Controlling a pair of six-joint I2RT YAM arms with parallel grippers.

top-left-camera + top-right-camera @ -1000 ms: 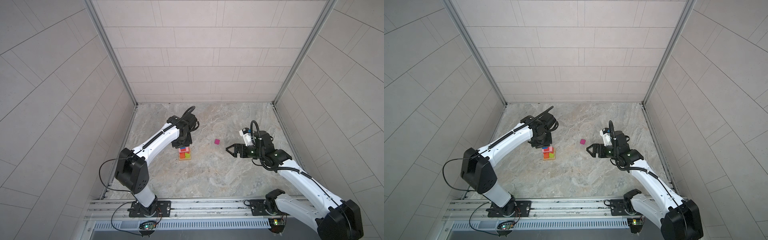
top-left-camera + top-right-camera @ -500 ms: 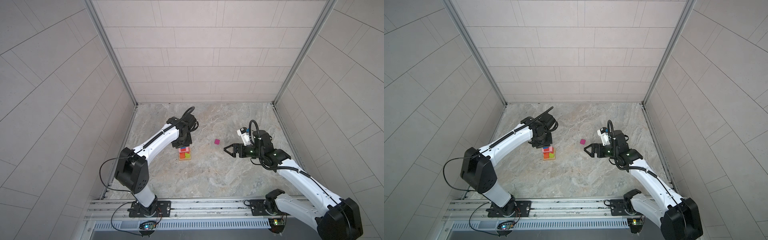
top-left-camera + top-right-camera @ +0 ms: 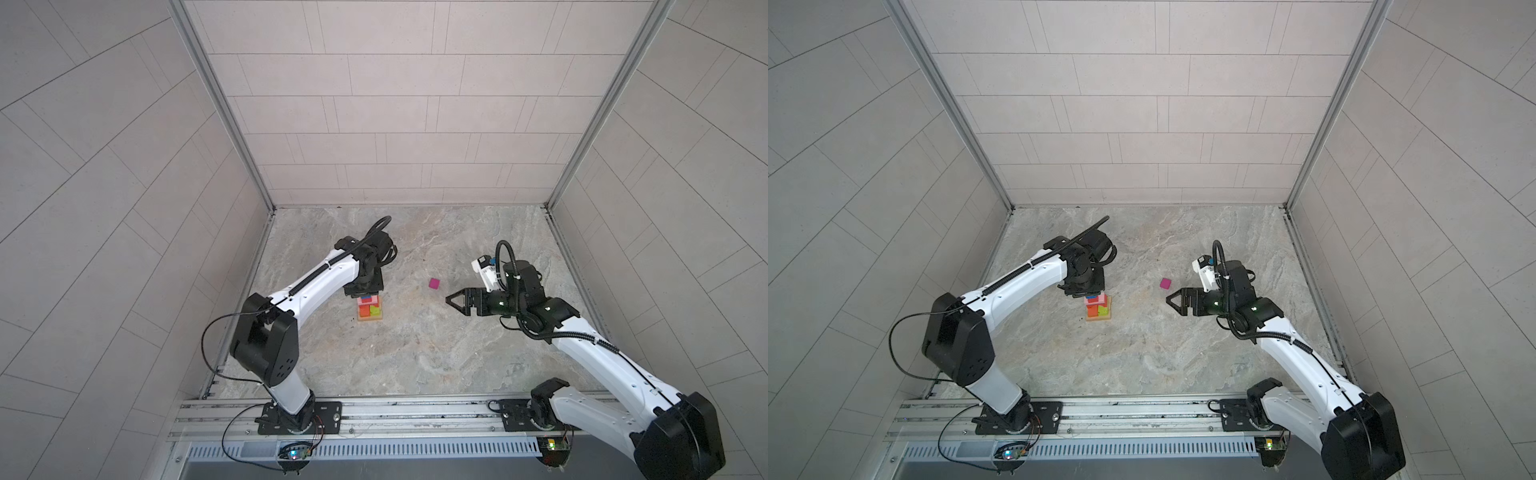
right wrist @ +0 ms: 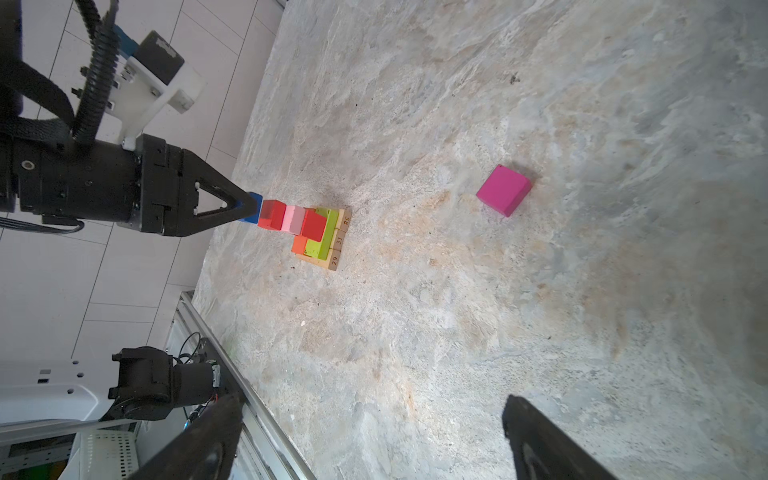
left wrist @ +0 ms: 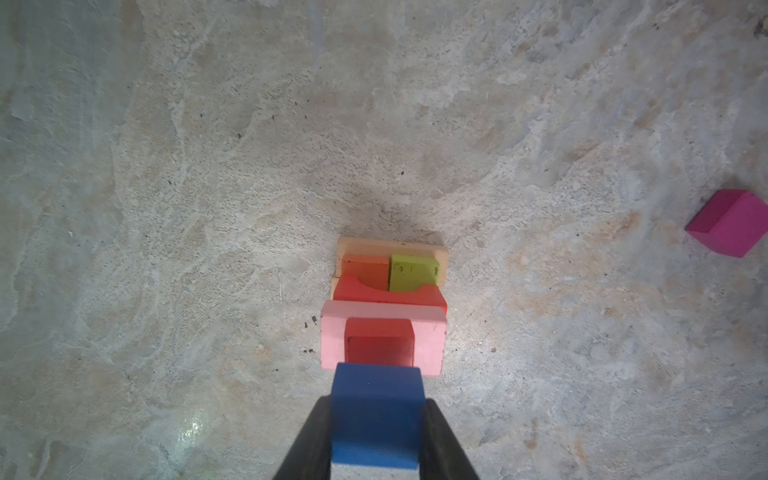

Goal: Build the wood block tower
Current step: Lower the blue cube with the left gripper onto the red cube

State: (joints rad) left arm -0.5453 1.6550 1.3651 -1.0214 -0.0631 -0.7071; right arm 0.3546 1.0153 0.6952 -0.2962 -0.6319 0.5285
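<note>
Blue cube [image 3: 366,297], pinched in the left gripper [image 3: 365,293], hangs right over the tower [image 3: 369,312] in both top views; a magenta cube [image 3: 434,284] lies just ahead of the right gripper [image 3: 451,299]. Left wrist view: black fingers [image 5: 313,440] clamp the blue cube, a red cube [image 5: 380,340] and pink block [image 5: 430,347] beneath. Right wrist view: its fingers [image 4: 540,440] stand wide apart, the magenta cube on the floor [image 4: 540,311] beyond them.

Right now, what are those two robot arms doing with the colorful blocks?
They are building a small block tower. The left claw is shut on the blue cube, holding it at the very top, right against the red cube. The right claw is open and empty. It hovers near a magenta cube that lies alone on the stone tabletop, apart from the tower.
</note>
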